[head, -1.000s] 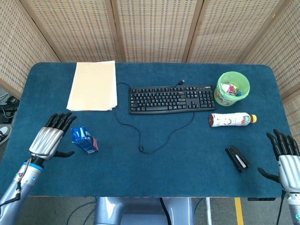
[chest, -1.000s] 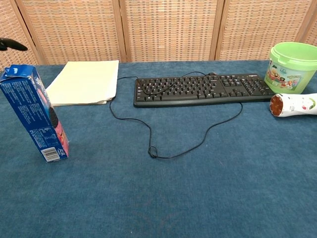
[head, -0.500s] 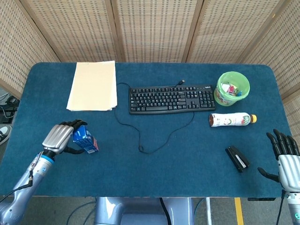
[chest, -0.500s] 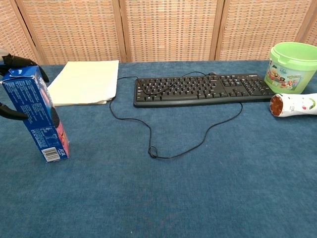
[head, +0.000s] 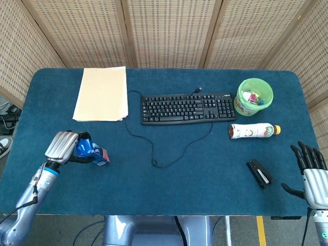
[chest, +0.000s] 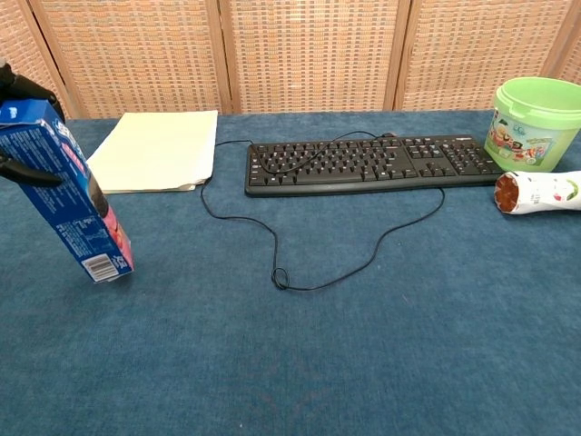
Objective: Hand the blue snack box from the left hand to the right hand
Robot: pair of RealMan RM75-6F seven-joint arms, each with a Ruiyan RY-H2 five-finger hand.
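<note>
Blue box (chest: 68, 191) gripped by left hand (head: 62, 146), fingers wrapped round upper part, box tilted, near table's (head: 205, 179) left front. Right hand (head: 312, 171) at right front edge, fingers spread, holding nothing. Keyboard (head: 188, 107) mid-table, well apart from box.

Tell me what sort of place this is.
Probably an office-style desk staged for robot trials: a wired keyboard, a paper stack and a stapler on a blue-covered table, with wicker screens behind.

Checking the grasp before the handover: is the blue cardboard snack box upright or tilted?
Tilted. In the chest view the blue cardboard snack box leans, top toward the left, with the left hand gripping its upper part.
</note>
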